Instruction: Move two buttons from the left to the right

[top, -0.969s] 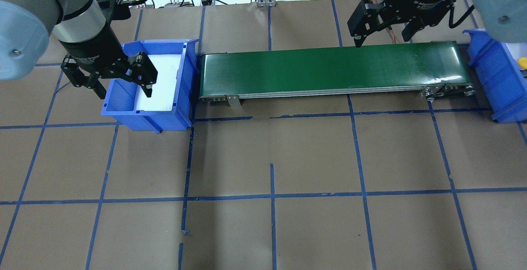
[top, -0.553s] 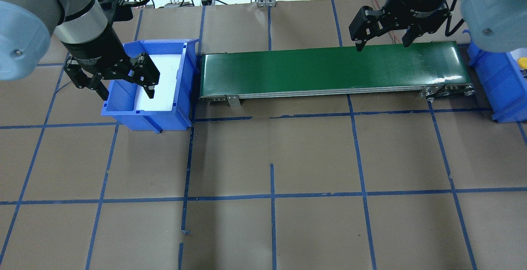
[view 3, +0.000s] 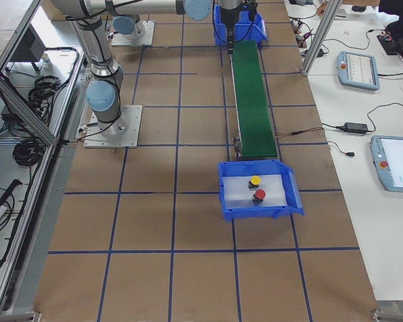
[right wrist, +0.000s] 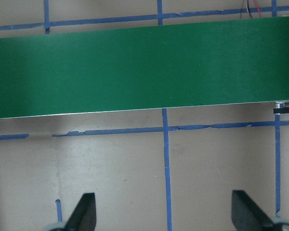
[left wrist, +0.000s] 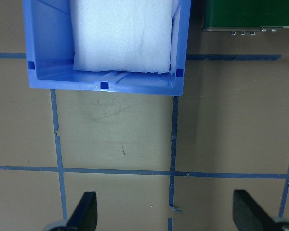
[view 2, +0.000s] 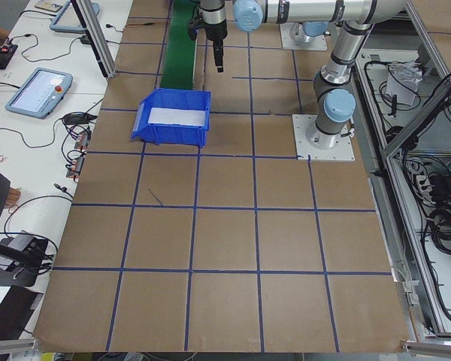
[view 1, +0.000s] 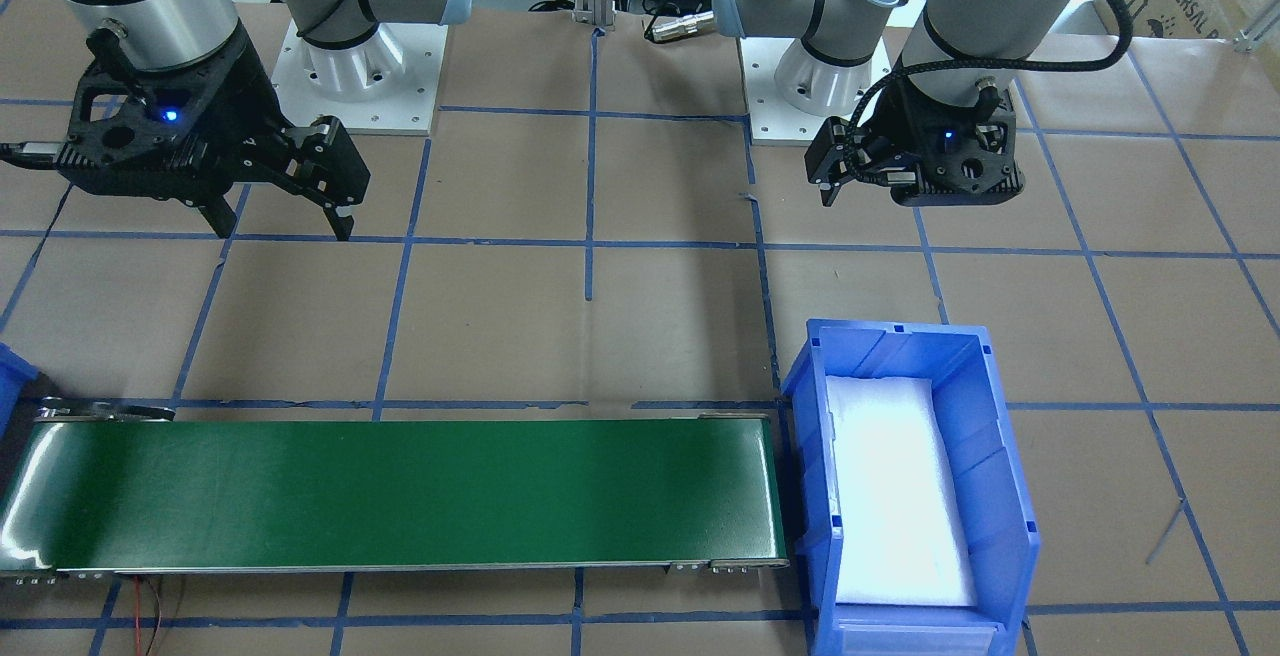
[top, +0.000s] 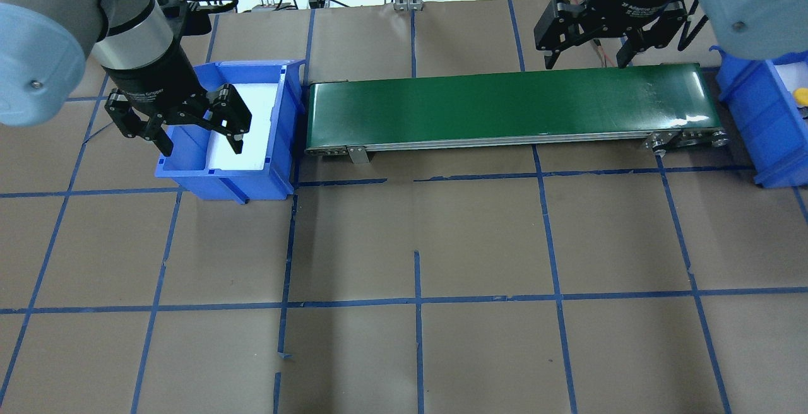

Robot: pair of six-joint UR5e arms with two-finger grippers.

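Nearest me, the brown table [top: 480, 243], gridded in blue tape, lies bare and broad, leaving wide room to move. Both tools hang high above it. The left gripper [left wrist: 164, 193] has its jaws spread wide and empty, just short of the near wall of the left blue bin [top: 227, 180], which holds only white foam [top: 252, 124]. The right gripper [right wrist: 163, 193], likewise spread and empty, hangs short of the green belt [top: 505, 105] and its near edge. The belt spans the gap between the bins. The yellow button [view 3: 255, 180] and red button [view 3: 259, 194] sit close together in the right bin [view 3: 226, 201].
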